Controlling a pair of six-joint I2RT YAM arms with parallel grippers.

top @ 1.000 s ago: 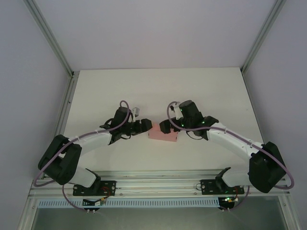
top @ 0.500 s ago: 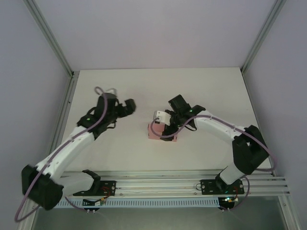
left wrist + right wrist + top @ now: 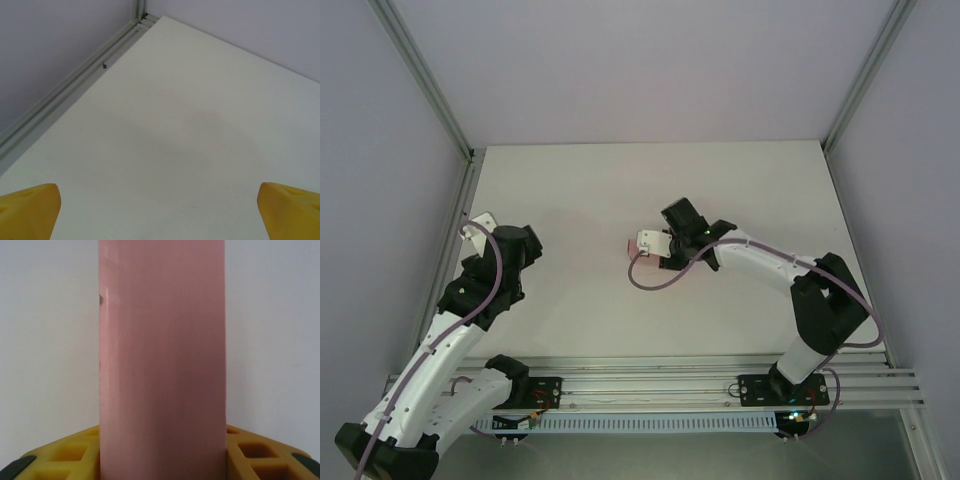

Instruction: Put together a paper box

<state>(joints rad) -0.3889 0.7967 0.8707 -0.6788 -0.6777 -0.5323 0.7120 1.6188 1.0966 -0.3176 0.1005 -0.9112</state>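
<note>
**Right gripper and load.** The right gripper [image 3: 162, 452] is shown clamped on the paper box [image 3: 162, 340]. Its yellow fingers [image 3: 75, 450] lie flush against the two long sides of the box. A smooth pink face of the box is presented to the wrist camera, and it is marked only by a small nick on the left edge. From above, the right gripper [image 3: 665, 245] is seen near the middle of the counter [image 3: 720, 180], with the paper box [image 3: 638, 243] projecting from its tip towards the left arm. It cannot be told from this angle whether the box rests on the counter or is lifted just off it.

**Left gripper.** The left gripper [image 3: 160, 215] is spread wide, with nothing between its fingers [image 3: 27, 210]. It is pointed at bare counter beside the frame rail [image 3: 75, 95], well apart from the box.

**Step in hand.** The box is judged to be already folded into its rectangular form. The present step is taken to be a one-handed grasp for repositioning or for closing an end. The state of the end flaps is hidden.

**Next move.** A light, steady grip is called for, since thin card is easily dented. Should a flap remain untucked, the left gripper would need to be brought across to meet the free end.
</note>
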